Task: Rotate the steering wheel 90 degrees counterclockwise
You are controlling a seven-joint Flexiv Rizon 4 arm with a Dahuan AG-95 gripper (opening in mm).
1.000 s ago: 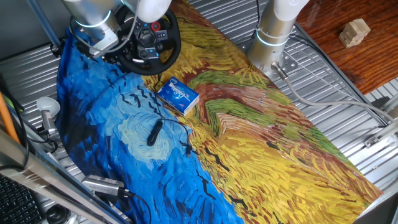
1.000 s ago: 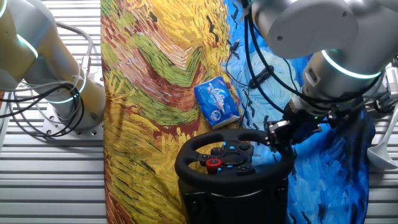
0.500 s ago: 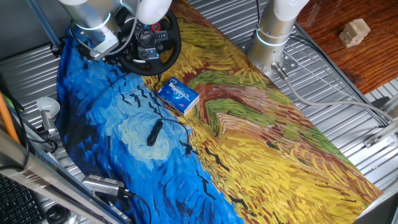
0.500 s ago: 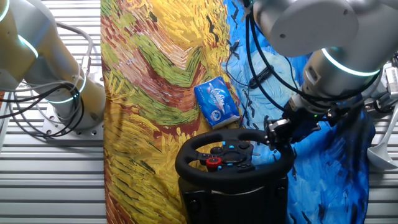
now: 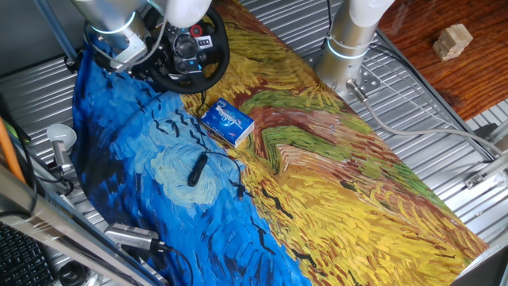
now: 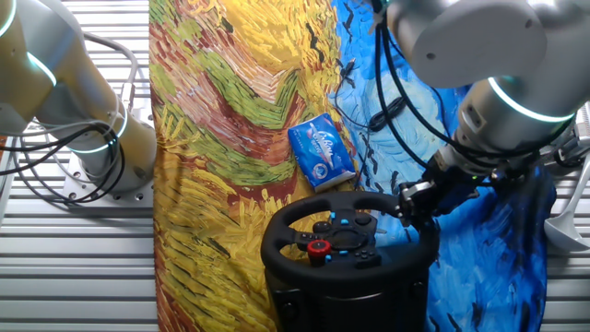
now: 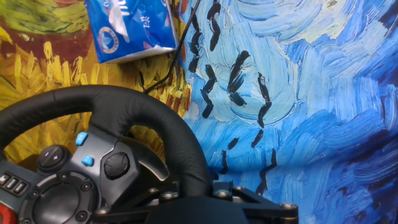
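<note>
- Black and partly hidden, the robot's two-finger gripper (image 6: 412, 205) sat at the rim of the black round gaming wheel with silver-grey spokes (image 6: 343, 243); it appeared clamped on that rim, though the fingertips themselves were not shown clearly in any view.
- In the hand view the thick rim (image 7: 155, 124) curved straight down into the gripper's mount at the bottom edge, which supports the reading of a grasp.
- The steering wheel stood at one end of the painted blue-and-yellow tablecloth (image 5: 317, 183), on its black base, with the small blue tissue packet (image 6: 321, 152) lying near it on the cloth.
- A thin black cable (image 5: 208, 163) ran across the blue part of the cloth, right up to the wheel.
- Risk, as I judged it: the pads could slip along the smooth rim if the arm's arc did not follow the wheel's circle, and the base could shift on the loose cloth.
- Being round, the wheel had no long axis; its face tilted upward toward the tissue packet, and the red button (image 6: 318, 246) sat at the hub's lower left in that fixed view.
</note>
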